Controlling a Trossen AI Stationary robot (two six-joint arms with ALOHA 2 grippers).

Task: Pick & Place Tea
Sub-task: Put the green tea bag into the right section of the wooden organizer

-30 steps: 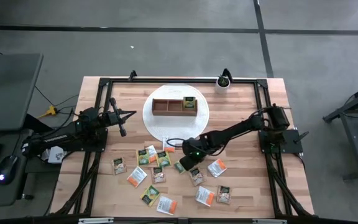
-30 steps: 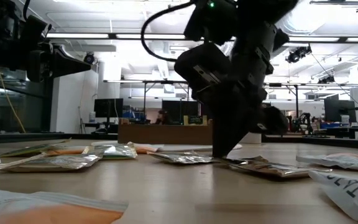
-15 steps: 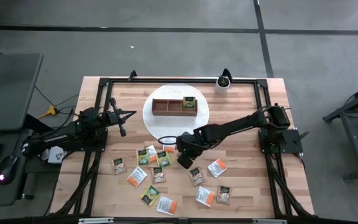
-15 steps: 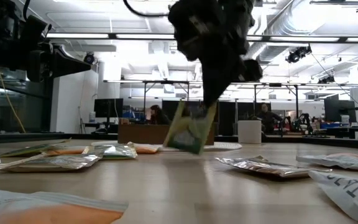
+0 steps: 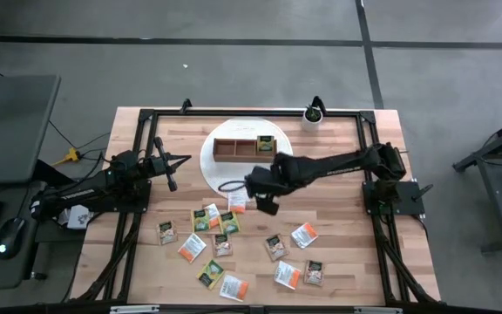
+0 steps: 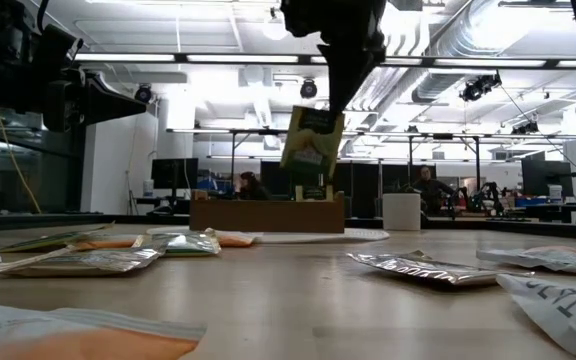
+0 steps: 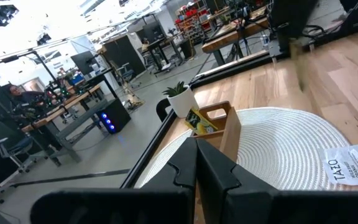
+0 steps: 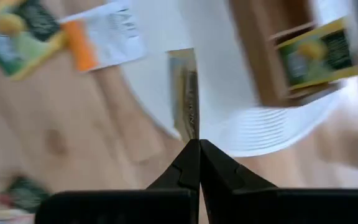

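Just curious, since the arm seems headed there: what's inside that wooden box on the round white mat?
The wooden box has three compartments. One green-yellow tea sachet stands in the right-hand one; the other two look empty from above. The right gripper holds another sachet above the table.

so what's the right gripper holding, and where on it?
A green-yellow sachet, pinched at its top edge by the right gripper, hanging clear of the table.

A green-and-yellow paper tea sachet (image 6: pixel 313 150) hangs above a pale striped butcher-block wooden table (image 5: pixel 347 244). The loose flat sachets (image 5: pixel 220 235) are white-orange, green-yellow and tan (some silvery from low down). A brown wooden box (image 5: pixel 245 149) sits on a white ribbed round mat (image 5: pixel 216 170).
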